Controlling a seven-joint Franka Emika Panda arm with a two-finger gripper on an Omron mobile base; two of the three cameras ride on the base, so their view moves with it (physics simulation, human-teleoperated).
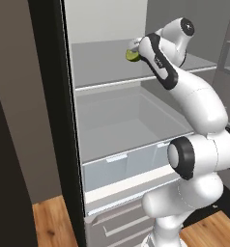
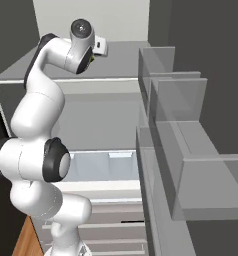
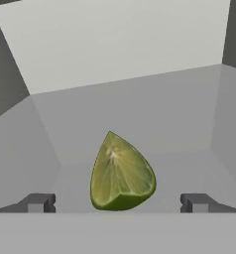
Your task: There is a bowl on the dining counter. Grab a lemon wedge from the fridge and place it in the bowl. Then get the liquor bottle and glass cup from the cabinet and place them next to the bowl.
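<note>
In the hand view the left fingertip [image 3: 39, 202] stands far from its partner on the right, and the lemon wedge [image 3: 121, 173] lies between them on the fridge shelf [image 3: 140, 114] — untouched, pointed end up. The tool [image 3: 117, 203] is spread wide, gripping nothing. From the left base camera the wedge peeks out beside the wrist — inside the open fridge [image 1: 112, 120].

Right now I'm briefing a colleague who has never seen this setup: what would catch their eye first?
The yellow-green lemon wedge stands out, lying on a grey shelf of the open fridge, centred in the hand view. The open gripper has a finger tip on either side of it, not touching. Next comes the white arm, reaching up from the base to that upper shelf.
</note>
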